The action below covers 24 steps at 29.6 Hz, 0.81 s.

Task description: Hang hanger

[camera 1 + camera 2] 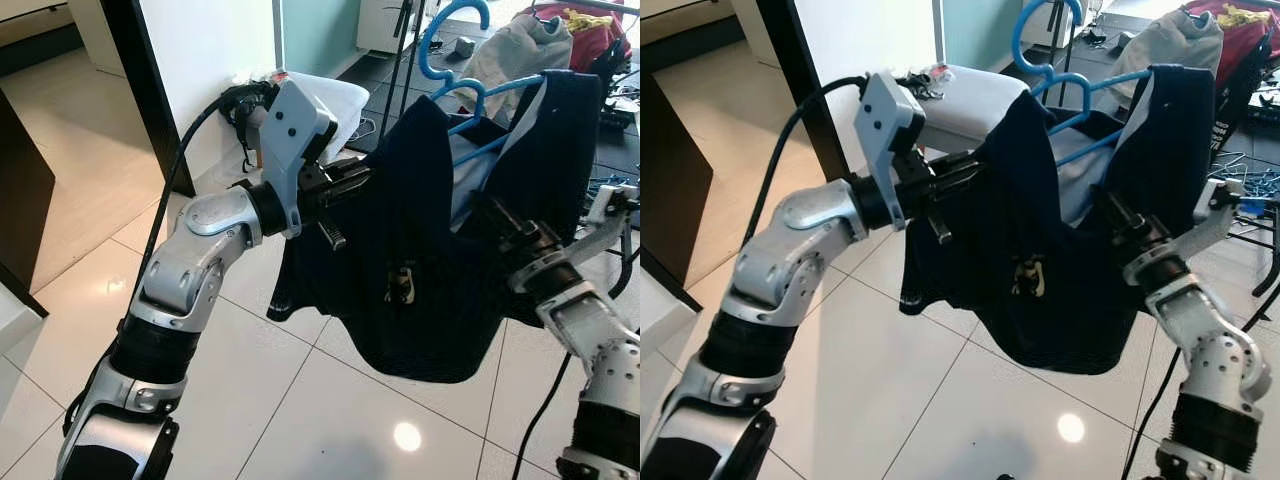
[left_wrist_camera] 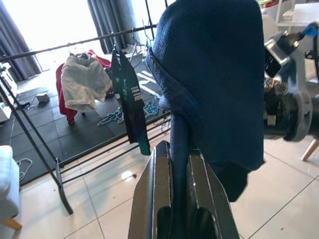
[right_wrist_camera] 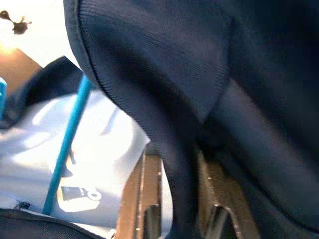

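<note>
A dark navy shirt [image 1: 420,260] hangs on a blue plastic hanger [image 1: 470,95], held up in the air between my two arms. My left gripper [image 1: 345,185] is shut on the shirt's left shoulder edge; in the left wrist view the fabric [image 2: 209,84] is pinched between the two fingers [image 2: 154,199]. My right gripper [image 1: 500,225] is shut on the shirt's right side, with cloth [image 3: 179,164] clamped between its fingers [image 3: 144,199]. The hanger's hook [image 1: 440,30] points up and away. The shirt's pale lining [image 3: 89,164] and a blue hanger bar [image 3: 70,144] show in the right wrist view.
A black clothes rack [image 2: 75,42] stands ahead with a beige garment [image 2: 84,82], a red one and a dark one [image 2: 129,99] on it. Loose hangers [image 2: 119,117] lie on the black mat below. A white footstool [image 1: 970,100] stands behind the shirt. Tiled floor [image 1: 300,400] lies underneath.
</note>
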### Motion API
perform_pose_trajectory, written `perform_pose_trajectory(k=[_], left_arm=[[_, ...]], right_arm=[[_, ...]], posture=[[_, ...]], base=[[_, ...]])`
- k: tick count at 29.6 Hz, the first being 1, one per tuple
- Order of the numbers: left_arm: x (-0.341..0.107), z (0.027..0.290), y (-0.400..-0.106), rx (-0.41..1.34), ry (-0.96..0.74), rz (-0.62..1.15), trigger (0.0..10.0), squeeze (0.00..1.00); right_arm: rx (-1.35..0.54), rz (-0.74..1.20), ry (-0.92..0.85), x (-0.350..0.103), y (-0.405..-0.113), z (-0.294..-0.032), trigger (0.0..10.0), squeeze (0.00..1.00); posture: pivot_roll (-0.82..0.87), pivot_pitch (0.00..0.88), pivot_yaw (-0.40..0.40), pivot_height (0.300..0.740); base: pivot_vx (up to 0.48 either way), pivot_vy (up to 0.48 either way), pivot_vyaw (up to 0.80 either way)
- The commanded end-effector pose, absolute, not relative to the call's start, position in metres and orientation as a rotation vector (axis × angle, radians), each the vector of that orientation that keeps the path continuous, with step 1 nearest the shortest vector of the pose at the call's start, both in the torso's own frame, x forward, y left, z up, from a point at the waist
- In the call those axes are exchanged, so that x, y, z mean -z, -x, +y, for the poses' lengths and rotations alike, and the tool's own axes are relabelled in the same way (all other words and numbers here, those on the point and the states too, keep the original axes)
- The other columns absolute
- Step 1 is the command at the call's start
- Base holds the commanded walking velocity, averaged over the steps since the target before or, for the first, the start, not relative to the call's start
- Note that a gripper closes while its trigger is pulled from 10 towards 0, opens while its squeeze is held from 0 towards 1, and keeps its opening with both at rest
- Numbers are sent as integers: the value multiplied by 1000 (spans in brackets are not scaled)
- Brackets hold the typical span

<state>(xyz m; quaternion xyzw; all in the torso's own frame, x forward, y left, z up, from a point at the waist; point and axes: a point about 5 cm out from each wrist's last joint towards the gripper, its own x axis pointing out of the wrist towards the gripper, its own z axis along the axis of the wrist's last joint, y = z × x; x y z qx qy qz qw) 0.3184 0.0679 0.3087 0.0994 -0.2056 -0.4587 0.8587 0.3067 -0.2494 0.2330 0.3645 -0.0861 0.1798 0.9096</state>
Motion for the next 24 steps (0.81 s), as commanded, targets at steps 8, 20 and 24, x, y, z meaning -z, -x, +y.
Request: perform_pose_trajectory(k=[8, 20, 24], left_arm=[[-290, 81, -330, 863, -437, -396, 10000, 0], [-250, 94, -321, 1042, -740, -289, 10000, 0], [-243, 97, -309, 1182, -740, -262, 10000, 0]], right_arm=[[-349, -181, -713, -239, -303, -254, 0, 0], [-389, -132, -634, -245, -299, -253, 0, 0], [-408, -95, -601, -242, -297, -250, 0, 0]], posture=[[-31, 149, -18, 740], [-39, 153, -20, 740], [-42, 156, -21, 740]], base=[[0, 0, 0], [0, 0, 0], [0, 0, 0]])
